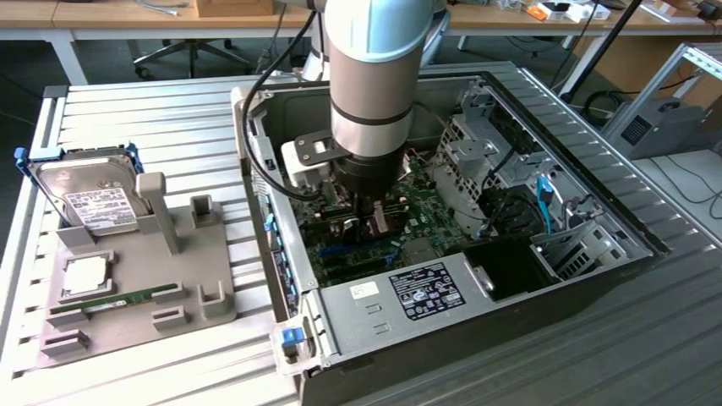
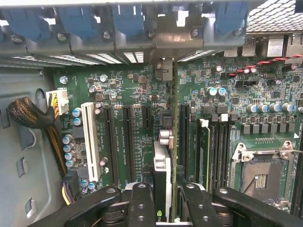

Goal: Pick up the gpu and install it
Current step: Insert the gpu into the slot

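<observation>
The gripper (image 2: 163, 201) is down inside the computer case (image 1: 587, 169), fingers (image 2: 142, 203) clamped on the graphics card (image 2: 163, 161), held on edge over the motherboard (image 2: 227, 94). Best, I'd say, to keep the card square to its slot and press straight down. Beside the case, a grey holder (image 1: 192, 288) sits on the slatted metal table (image 1: 147, 110), hard drive (image 1: 90, 199) propped there. Beyond the case, desks and a chair.
</observation>
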Available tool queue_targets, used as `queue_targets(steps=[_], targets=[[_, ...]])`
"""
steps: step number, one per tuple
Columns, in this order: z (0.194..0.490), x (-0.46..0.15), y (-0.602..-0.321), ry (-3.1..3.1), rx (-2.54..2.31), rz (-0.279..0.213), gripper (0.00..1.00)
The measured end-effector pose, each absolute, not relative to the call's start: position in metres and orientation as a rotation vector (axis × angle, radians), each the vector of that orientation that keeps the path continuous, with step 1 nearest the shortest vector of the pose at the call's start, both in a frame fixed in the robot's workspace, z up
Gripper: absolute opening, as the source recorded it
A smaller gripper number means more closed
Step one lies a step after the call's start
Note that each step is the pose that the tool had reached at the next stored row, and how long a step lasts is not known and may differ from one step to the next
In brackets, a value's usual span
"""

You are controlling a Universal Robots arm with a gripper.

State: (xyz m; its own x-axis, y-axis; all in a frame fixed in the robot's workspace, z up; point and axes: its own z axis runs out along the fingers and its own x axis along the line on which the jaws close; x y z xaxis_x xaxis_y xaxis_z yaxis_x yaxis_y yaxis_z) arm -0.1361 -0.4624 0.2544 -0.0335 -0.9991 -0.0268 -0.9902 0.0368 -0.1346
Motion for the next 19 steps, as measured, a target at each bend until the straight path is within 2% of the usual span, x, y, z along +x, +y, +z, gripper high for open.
queue_targets(steps=[19], targets=[[0.2513, -0.1373, -0.4623, 2.175, -2.1, -0.122, 0.27]])
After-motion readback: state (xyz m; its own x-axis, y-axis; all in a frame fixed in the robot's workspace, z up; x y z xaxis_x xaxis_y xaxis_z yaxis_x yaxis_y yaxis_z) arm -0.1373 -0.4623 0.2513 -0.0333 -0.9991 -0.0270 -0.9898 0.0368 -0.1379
